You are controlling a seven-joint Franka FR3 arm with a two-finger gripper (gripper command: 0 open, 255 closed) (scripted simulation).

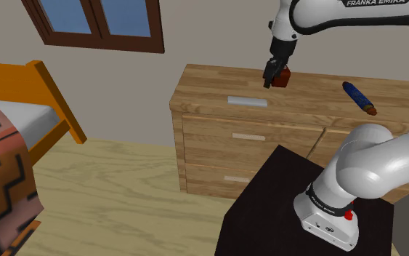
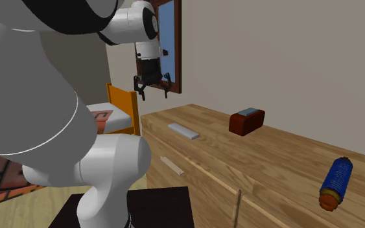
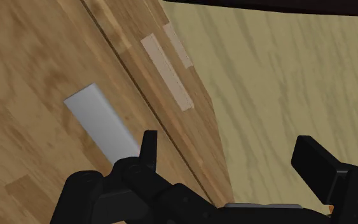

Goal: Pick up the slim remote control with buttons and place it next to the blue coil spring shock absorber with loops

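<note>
The slim remote is a plain grey flat bar lying on the wooden dresser top near its front edge. The blue coil spring shock absorber lies far along the same top, toward the shoulder view's right. My black gripper hangs open and empty well above the dresser. In the wrist view the remote lies on the wood just outside one finger, not between the gripper's fingers.
A red-brown box stands on the dresser behind the gripper. The dresser front has drawers with pale handles. An orange-framed bed is at the shoulder view's left, a window behind. The black stand sits in front.
</note>
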